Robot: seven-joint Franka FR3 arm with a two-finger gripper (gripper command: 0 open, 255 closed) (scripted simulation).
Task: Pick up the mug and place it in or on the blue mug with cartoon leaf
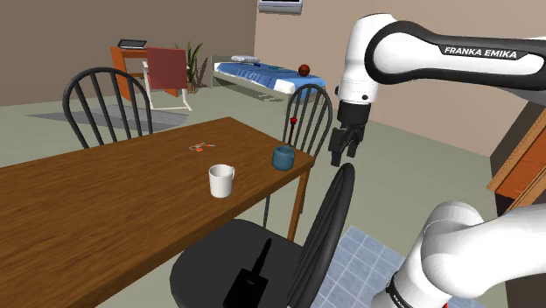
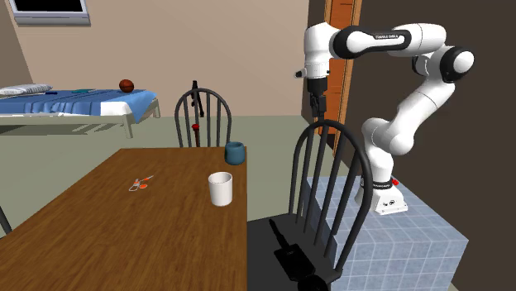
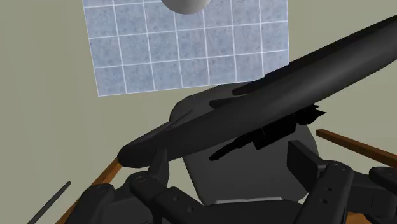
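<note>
Shoulder view: white mug (image 1: 220, 180) upright, mouth up, near blue mug (image 1: 282, 158).

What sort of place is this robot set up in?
Probably a home, one room mixing dining and sleeping: a wooden table with spindle-back chairs, a bed with blue bedding, and a potted plant.

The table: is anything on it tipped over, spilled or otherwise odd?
Nothing stands out. The white mug and the blue mug stand upright and apart on the table, nothing spilled. The blue mug sits close to the table's corner. A small orange object lies flat.
</note>
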